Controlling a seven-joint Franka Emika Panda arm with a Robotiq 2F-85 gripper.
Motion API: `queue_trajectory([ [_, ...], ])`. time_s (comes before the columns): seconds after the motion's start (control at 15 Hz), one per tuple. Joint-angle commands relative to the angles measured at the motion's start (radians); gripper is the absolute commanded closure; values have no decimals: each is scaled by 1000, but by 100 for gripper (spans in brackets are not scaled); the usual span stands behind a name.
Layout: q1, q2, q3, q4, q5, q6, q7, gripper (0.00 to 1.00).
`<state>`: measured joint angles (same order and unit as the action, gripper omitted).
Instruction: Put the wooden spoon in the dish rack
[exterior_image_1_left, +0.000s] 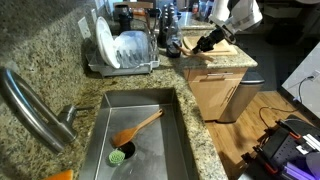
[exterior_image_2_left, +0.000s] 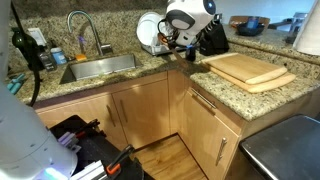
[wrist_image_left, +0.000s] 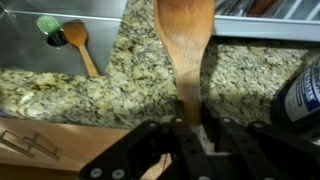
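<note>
The wooden spoon in hand looks light and stiff. It is one solid piece that will not bend or break under a firm pinch. Bare wood gives the pads good friction, so slipping is unlikely. The broad bowl end carries more weight than the handle, so a hold far down the handle would let it swing. The gripper is closed on the narrow neck just below the bowl, which seems a sound place to hold it. The bowl points away from the wrist. The spoon hangs above the granite counter, between the sink and the dish rack, and touches neither.

There are two wooden spoons. One is held, and a second spoon lies flat on the sink floor with its bowl beside a single green brush. There is one rack, and it already holds at least two white plates and some clear ware beside them that I cannot count. Free slots may therefore be few, and the handle probably has to slide between wires. One faucet stands at the sink. A dark bottle sits just beside the gripper. In an exterior view, past the arm, lie what look like two cutting boards, stacked.
</note>
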<state>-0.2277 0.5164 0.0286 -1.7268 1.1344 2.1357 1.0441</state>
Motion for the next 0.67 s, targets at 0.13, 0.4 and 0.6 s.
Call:
queue_trajectory([
  [0.13,16,-67,-89,-64,63,-249,-64,77],
  [0.4,11,-93,-104,-98,74,-321,-90,77],
  [0.6,21,-74,-103,-83,148,-278,-113,94],
])
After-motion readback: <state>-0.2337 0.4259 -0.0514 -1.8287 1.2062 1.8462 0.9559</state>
